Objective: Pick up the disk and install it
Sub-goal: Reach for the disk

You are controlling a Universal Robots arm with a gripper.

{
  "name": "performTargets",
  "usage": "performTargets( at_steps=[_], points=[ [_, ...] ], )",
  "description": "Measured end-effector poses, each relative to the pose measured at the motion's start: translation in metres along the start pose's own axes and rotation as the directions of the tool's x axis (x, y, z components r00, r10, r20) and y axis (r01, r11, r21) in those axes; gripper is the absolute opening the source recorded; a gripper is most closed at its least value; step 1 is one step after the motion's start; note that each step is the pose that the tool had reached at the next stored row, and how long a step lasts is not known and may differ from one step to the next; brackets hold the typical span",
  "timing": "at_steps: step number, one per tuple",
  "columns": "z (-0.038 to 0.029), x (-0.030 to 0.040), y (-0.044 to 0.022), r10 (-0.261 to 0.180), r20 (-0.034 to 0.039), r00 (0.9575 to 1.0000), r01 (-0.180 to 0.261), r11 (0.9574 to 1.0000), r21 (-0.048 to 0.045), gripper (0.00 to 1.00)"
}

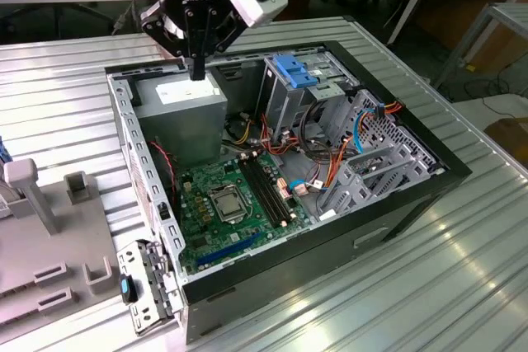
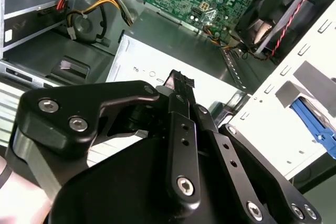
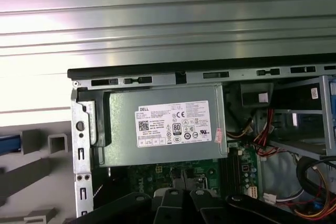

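Two things lie well apart: your gripper [image 1: 196, 74], fingers pinched together and empty, hangs over the power supply [image 1: 181, 105], while the disk [image 2: 315, 124] sits on the grey fixture [image 1: 49, 245], toward the exterior view's left.

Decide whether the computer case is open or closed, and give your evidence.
Open. The computer case has no side cover on; its motherboard, power supply and cables lie exposed to view.

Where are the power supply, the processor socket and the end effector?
Power supply [image 1: 180, 113]: exterior view, on its grey top face.
Processor socket [image 1: 227, 202]: exterior view, on its metal centre.
End effector [image 1: 198, 73]: exterior view, between its fingertips.
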State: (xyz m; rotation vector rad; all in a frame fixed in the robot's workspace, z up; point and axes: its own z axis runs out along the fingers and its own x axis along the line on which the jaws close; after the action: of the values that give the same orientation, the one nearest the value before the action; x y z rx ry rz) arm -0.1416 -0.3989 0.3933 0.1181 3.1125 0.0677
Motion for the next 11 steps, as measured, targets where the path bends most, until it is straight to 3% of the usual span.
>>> performTargets(
  at_steps=[7, 11],
  points=[
    [-0.0004, 0.0153, -0.0012, 0.0, 0.0, 1.0, 0.0, 1.0, 0.0, 0.11],
    [-0.0005, 0.0198, -0.0015, 0.0, 0.0, 1.0, 0.0, 1.0, 0.0, 0.11]
  ],
)
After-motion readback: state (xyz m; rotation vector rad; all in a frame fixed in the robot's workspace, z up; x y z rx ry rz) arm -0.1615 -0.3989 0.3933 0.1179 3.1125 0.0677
